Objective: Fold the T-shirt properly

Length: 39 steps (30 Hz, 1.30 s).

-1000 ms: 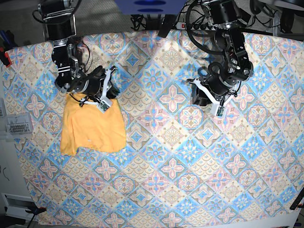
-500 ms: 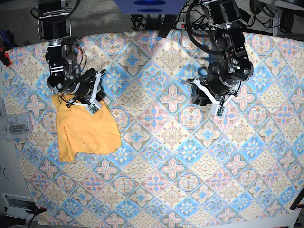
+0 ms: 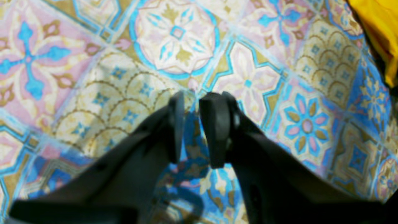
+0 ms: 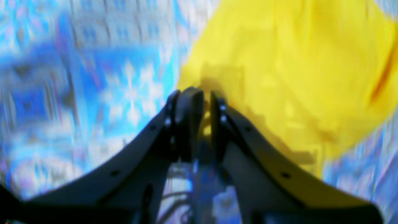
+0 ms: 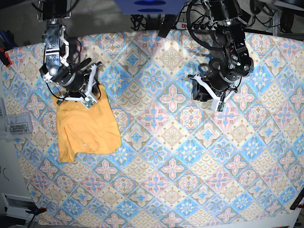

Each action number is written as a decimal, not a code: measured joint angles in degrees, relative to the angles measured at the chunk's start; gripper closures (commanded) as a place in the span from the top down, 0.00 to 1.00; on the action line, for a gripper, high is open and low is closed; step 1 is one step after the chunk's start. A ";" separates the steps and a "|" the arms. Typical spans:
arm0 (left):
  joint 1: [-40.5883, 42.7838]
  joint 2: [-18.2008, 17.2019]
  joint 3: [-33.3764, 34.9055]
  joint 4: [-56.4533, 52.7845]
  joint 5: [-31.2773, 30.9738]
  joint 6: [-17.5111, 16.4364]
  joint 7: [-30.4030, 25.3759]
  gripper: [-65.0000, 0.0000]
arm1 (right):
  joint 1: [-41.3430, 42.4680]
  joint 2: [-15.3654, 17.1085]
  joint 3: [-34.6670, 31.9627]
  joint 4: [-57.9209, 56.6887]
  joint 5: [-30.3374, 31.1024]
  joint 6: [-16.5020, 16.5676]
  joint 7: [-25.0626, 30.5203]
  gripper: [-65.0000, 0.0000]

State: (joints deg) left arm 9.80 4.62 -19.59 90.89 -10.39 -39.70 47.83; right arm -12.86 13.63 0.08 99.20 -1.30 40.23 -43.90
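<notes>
The yellow-orange T-shirt (image 5: 88,128) lies folded into a rough rectangle on the patterned tablecloth at the left of the base view. My right gripper (image 5: 94,88) is at its far edge, where a corner of cloth rises beside the fingers. The blurred right wrist view shows the right gripper (image 4: 205,96) nearly closed, with yellow cloth of the T-shirt (image 4: 295,62) at and between the tips. My left gripper (image 5: 197,95) hovers over bare tablecloth at the right. Its fingers stand a narrow gap apart around nothing in the left wrist view (image 3: 194,96), and the T-shirt (image 3: 377,28) shows only at that view's top right corner.
The blue-pink tablecloth (image 5: 166,161) covers the whole table. A clear plastic box (image 5: 16,126) sits just off its left edge. Cables and a power strip (image 5: 190,23) run along the back edge. A red clamp (image 5: 4,57) is at the far left.
The shirt has slid slightly left with my right gripper. That gripper has now risen toward the back edge, drawing up the shirt's far right corner. The left arm barely shifted.
</notes>
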 measured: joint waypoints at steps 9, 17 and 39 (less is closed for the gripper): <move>5.31 -1.77 -0.13 6.21 0.15 0.07 -0.09 0.21 | -8.22 -4.33 12.17 4.07 0.24 0.02 0.44 0.15; 9.25 -3.82 -1.11 6.58 0.11 0.00 -0.04 0.21 | -13.86 -8.57 19.23 5.27 0.24 -0.24 6.25 0.15; 21.49 -3.30 -15.52 14.82 0.11 -0.22 0.11 0.21 | -26.86 -14.16 31.56 5.01 0.46 -0.04 12.66 0.15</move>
State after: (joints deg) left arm 31.29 1.32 -35.11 105.71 -10.28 -39.92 47.94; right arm -39.72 -0.54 31.64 104.20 -0.84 40.18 -31.24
